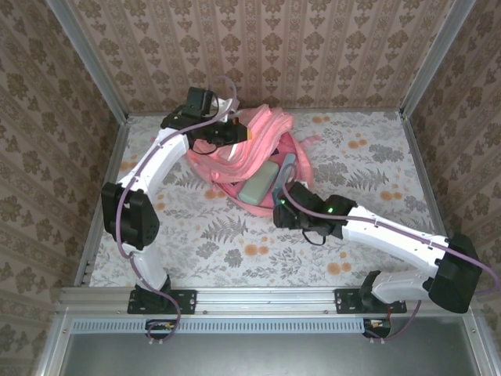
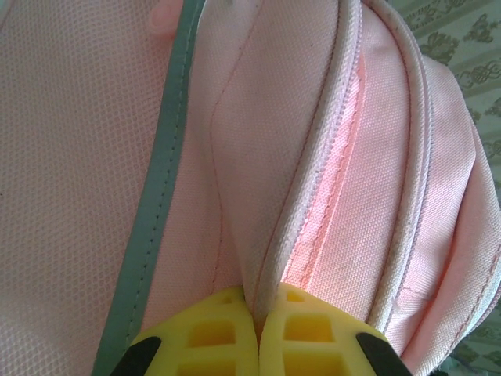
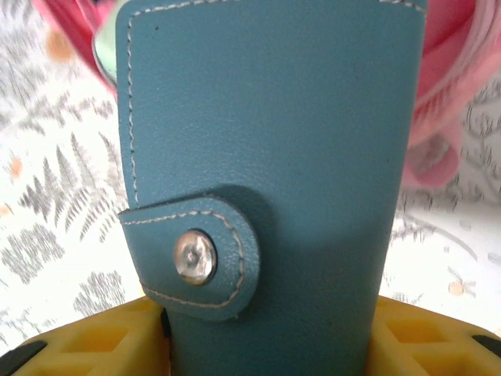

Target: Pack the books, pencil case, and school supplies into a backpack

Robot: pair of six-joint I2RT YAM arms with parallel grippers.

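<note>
Upper left of centre in the top view, the left gripper (image 1: pixel 227 131) pinches a fold of the pink backpack (image 1: pixel 266 129) beside its zip, pads pressed together; pulling that lip up would widen the mouth. The mint pencil case (image 1: pixel 258 186) lies in the opening at centre. Just right, the right gripper (image 1: pixel 283 196) clamps the teal snap case (image 3: pixel 274 141) between its fingers: slide it in lengthwise alongside the pouch

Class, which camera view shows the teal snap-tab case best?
Right wrist: the teal case is close up, stitching and snap tab clear, in the right gripper. The top view shows a slim bar at the backpack's opening.
</note>
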